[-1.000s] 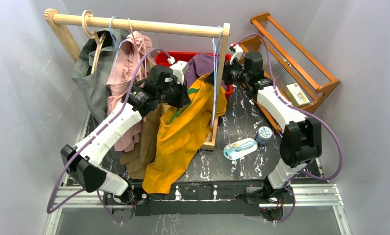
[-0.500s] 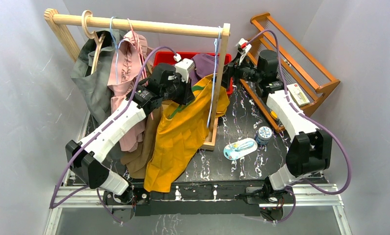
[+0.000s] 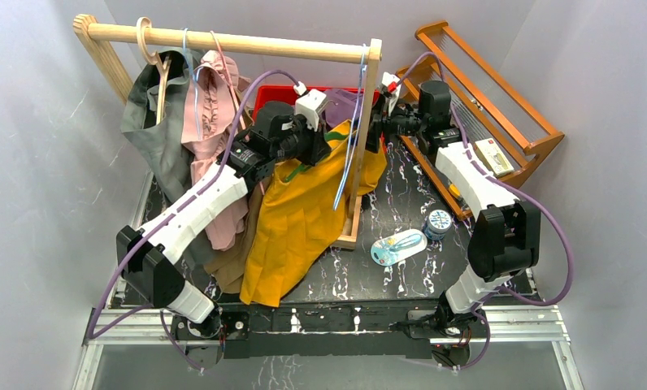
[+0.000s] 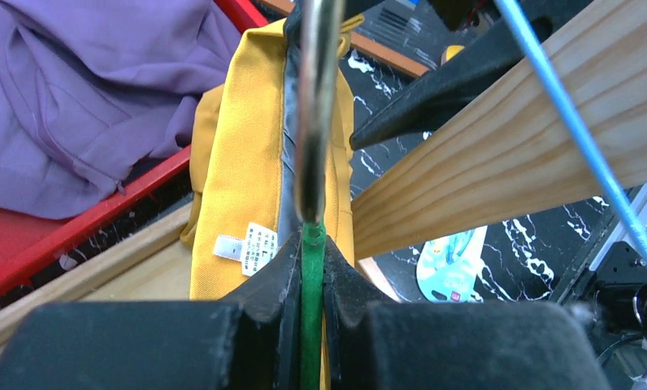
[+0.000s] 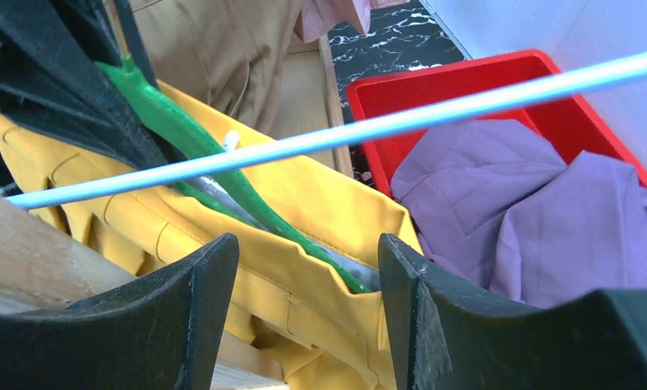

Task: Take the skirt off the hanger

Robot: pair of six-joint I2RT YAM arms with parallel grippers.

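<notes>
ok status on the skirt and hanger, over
Left gripper shut on green hanger. Right gripper open at yellow skirt waistband. Skirt not yet off. Blue wire hanger crossing nearby.

The skirt (image 3: 300, 219) is matt yellow cloth. Its hanger (image 4: 310, 268) looks green and felted, with a shiny metal hook (image 4: 316, 106). The rail (image 3: 231, 41) is bare wood.

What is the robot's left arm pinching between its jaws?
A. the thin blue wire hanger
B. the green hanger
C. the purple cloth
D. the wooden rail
B: in the left wrist view the left gripper has its jaws shut on the green hanger, just below its metal hook, with the yellow skirt behind it.
</notes>
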